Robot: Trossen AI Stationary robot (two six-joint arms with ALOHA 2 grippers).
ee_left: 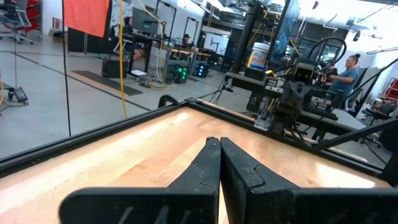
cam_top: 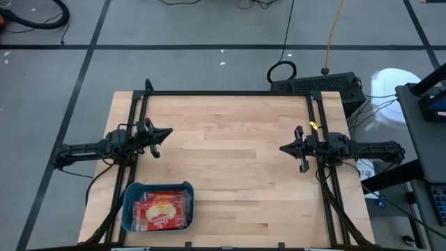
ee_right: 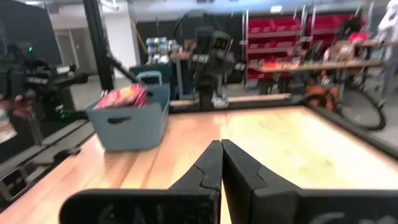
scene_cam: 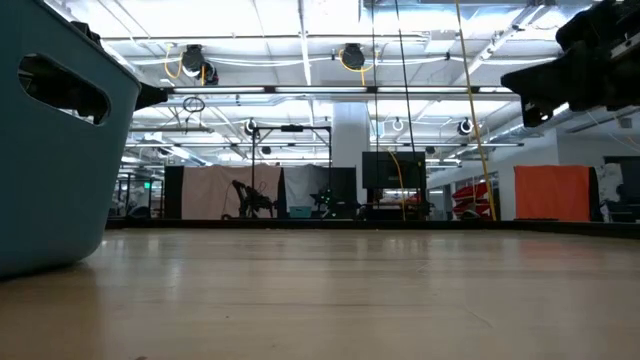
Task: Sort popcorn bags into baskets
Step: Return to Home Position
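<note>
Shows red popcorn bags [cam_top: 162, 211] heaped inside a teal basket [cam_top: 129, 203] at a corner of the wooden worktop [cam_top: 237, 181] on the left arm's side, long side running left to right. Lies near the left pincer [cam_top: 167, 132], tips pressed together, and well apart from the right pincer [cam_top: 283, 148], likewise closed, both holding nothing. Probably needs no further reach.

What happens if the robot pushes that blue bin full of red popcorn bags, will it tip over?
Probably not: the teal-blue rectangular plastic bin is low and wide, sitting flat on the smooth wooden table, so it would likely slide. The flat red popcorn bags pile above its rim, so a hard shove might spill some.
</note>
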